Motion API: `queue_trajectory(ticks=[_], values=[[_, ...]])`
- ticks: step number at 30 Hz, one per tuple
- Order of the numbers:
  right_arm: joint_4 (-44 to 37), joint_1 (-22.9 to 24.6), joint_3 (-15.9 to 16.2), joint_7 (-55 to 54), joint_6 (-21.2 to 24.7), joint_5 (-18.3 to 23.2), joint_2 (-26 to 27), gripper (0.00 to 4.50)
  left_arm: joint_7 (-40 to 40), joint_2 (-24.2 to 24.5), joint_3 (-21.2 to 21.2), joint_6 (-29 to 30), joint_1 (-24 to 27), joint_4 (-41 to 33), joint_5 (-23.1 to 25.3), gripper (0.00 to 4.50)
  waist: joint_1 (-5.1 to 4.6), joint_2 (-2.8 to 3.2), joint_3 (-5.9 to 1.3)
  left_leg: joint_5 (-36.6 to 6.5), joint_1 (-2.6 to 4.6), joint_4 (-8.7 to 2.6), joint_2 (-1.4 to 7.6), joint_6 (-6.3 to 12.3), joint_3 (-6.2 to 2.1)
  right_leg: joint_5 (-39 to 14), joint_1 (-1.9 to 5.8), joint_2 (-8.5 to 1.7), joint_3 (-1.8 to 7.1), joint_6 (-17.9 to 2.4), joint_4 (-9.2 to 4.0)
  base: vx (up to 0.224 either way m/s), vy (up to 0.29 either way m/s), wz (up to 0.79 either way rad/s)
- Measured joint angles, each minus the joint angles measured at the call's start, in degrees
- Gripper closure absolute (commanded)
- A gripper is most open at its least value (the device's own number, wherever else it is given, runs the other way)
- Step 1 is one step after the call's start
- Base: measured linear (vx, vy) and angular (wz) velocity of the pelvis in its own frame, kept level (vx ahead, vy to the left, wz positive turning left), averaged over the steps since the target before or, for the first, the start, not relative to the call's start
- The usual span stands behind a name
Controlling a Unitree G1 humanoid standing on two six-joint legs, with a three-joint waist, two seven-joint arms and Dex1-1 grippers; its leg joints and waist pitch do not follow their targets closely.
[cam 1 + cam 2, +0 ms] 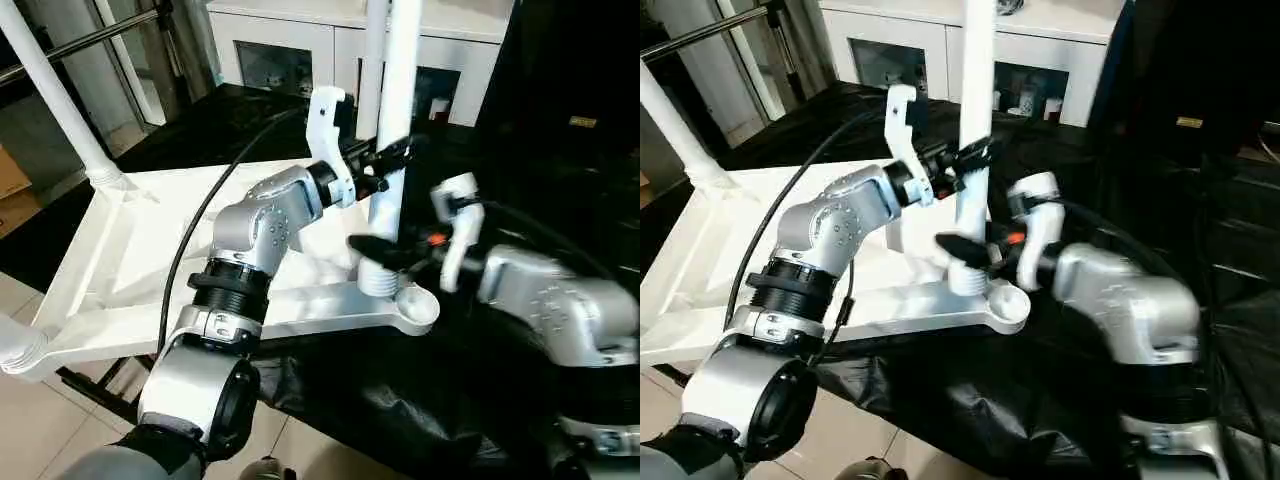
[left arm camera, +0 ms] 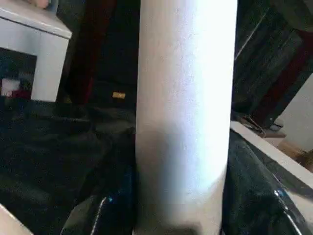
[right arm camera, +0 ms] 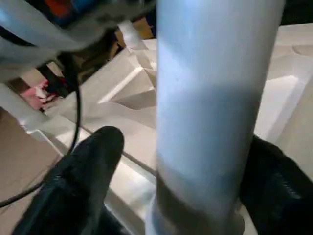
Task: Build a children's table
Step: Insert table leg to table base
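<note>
The children's table top (image 1: pixel 130 240) lies upside down on a black cloth, its ribbed underside facing up. One white tube leg (image 1: pixel 400 80) stands upright in the near right corner socket (image 1: pixel 415 300). My left gripper (image 1: pixel 392 160) is shut on this leg partway up. Lower down, just above the socket, my right gripper (image 1: pixel 385 252) surrounds the same leg. Its black fingers (image 3: pixel 93 166) stand on either side of the tube (image 3: pixel 210 122), with a gap showing on one side. Another leg (image 1: pixel 50 90) rises from the far left corner, and a third (image 1: pixel 15 345) sits at the near left corner.
A white cabinet with glass doors (image 1: pixel 300 50) stands behind the work. Black cloth (image 1: pixel 400 400) drapes over the front edge. A black cable (image 1: pixel 200 220) runs along my left arm across the top. A cardboard box (image 1: pixel 10 180) sits on the floor at left.
</note>
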Motion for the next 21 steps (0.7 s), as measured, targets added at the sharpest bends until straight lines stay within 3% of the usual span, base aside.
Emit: queue_trajectory(ticks=[17, 19, 21], values=[[0.5, 0.0, 0.9, -1.5, -2.2, -2.2, 0.8, 2.5, 0.8, 0.0, -0.3, 0.4, 0.3, -1.4, 0.2, 2.66, -0.02, -0.2, 0.13, 0.0, 0.0, -0.01, 0.0, -0.02, 0.0, 0.0, 0.0, 0.0, 0.01, 0.0, 0.0, 0.0, 0.0, 0.0], [0.7, 0.0, 1.0, -1.0, -2.7, -2.2, 0.7, 2.56, 0.7, 0.1, -0.3, 1.4, 0.3, -2.2, 0.0, 2.1, -0.06, -0.2, 0.13, 0.0, 0.01, -0.01, 0.0, -0.01, 0.0, 0.0, 0.0, 0.0, 0.0, 0.0, 0.01, 0.0, 0.0, 0.0], [0.8, 0.1, 1.1, 0.3, -3.5, -2.2, 0.5, 2.57, -0.1, 0.3, -0.6, 2.1, 0.6, -3.4, -0.2, 1.96, -0.04, -0.2, 0.13, 0.0, 0.0, -0.01, 0.0, -0.01, 0.0, 0.0, 0.0, 0.0, 0.0, 0.0, 0.0, 0.0, 0.0, 0.0]])
